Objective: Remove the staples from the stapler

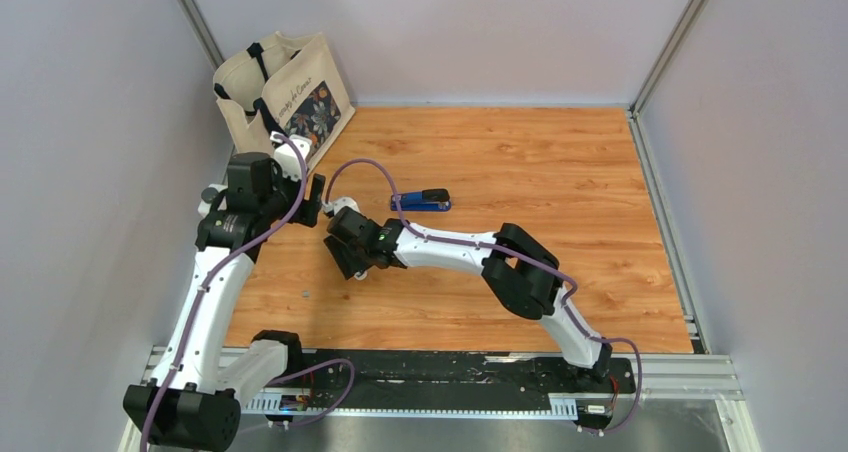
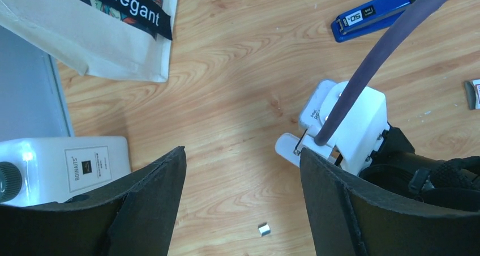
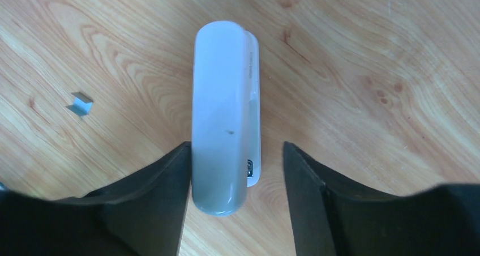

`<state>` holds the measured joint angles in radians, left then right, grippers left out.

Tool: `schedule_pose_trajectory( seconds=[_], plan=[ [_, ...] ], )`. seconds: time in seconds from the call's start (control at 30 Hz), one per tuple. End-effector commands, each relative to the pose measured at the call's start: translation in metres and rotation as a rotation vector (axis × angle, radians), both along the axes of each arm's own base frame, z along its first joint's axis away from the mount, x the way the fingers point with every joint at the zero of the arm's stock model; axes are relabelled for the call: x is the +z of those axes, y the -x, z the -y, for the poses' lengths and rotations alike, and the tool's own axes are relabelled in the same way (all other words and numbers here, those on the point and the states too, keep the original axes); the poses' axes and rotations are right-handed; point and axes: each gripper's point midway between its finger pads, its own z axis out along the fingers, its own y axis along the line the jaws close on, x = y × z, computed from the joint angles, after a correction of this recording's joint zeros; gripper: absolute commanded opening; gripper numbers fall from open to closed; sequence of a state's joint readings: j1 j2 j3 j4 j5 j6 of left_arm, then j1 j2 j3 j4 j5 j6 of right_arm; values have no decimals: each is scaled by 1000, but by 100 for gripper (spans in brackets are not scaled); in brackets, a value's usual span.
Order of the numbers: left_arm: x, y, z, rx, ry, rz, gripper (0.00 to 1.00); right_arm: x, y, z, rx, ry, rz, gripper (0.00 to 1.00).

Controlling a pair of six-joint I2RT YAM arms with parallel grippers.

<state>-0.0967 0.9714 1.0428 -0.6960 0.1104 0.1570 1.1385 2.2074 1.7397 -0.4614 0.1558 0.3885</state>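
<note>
Two claws spread, neither gripping. The left claw (image 2: 242, 165) hovers over the wooden worktop (image 1: 520, 162). The right claw (image 3: 236, 154) straddles a pale rounded stapler. The slim blue bar-shaped stapler (image 1: 420, 201) lies ungripped just beyond, on the far side. Judgement: pin the pale stapler's body with one claw before freeing the staples.

We see bare table (image 1: 560, 172) to the right of the blue stapler (image 1: 420, 201). On its left, a purple cable (image 2: 368, 63) and the tote bag (image 1: 285, 97) crowd us.

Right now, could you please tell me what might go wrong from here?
The right tool straddles a white stapler while the blue stapler lies apart. The left tool hangs close over the right wrist, so the arms may collide.
</note>
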Motion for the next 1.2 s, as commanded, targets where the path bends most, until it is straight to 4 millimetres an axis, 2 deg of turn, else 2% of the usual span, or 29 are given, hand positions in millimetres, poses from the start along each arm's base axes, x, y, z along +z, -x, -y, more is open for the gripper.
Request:
schedule_pose_trajectory(
  seconds=[0.0,0.07,0.17,0.2,0.27,0.3,0.33,0.37,0.4,0.47,0.5,0.63,0.7,0.77,0.8,0.83,0.9,1.03,1.17],
  plan=[
    [-1,0,3,-13,33,-16,82,28,0,-15,-25,-98,22,69],
    [-6,0,7,-40,35,-25,82,32,1,-13,-11,-105,23,72],
    [-14,-3,5,-31,23,-53,82,55,-5,-7,-3,-131,52,75],
    [-16,-4,5,-32,25,-61,83,73,-9,-3,17,-143,89,77],
    [-16,-5,6,-30,31,-63,83,85,-28,15,-1,-129,126,81],
    [-18,-5,8,-36,39,-68,83,104,-36,26,2,-140,162,82],
    [-18,-6,9,-39,42,-69,83,110,-57,43,-27,-142,168,83],
    [-19,-6,10,-40,48,-74,83,108,-65,58,-36,-131,161,83],
    [-22,-6,12,-49,55,-86,83,121,-87,80,-61,-146,175,84],
    [-26,-5,14,-56,62,-104,83,121,-103,105,-65,-139,171,85],
    [-28,-5,16,-66,68,-115,83,120,-120,128,-95,-113,171,86],
    [-36,-6,16,-81,54,-149,84,103,-149,171,-38,58,216,92],
    [-35,-4,18,-94,56,-165,84,89,-154,179,-8,109,202,94],
    [-34,-4,19,-107,44,-165,84,86,-157,180,42,133,211,96],
    [-33,-2,19,-114,27,-160,84,78,-151,178,86,140,176,96],
    [-33,-1,19,-117,6,-156,84,81,-153,175,105,142,182,97],
    [-37,2,21,-144,-51,-152,84,74,-153,173,154,166,172,98],
    [-45,8,29,-179,-67,-170,85,72,-152,168,206,157,179,98],
    [-52,8,31,-193,-74,-186,85,53,-155,169,219,206,163,95]
  ],
)
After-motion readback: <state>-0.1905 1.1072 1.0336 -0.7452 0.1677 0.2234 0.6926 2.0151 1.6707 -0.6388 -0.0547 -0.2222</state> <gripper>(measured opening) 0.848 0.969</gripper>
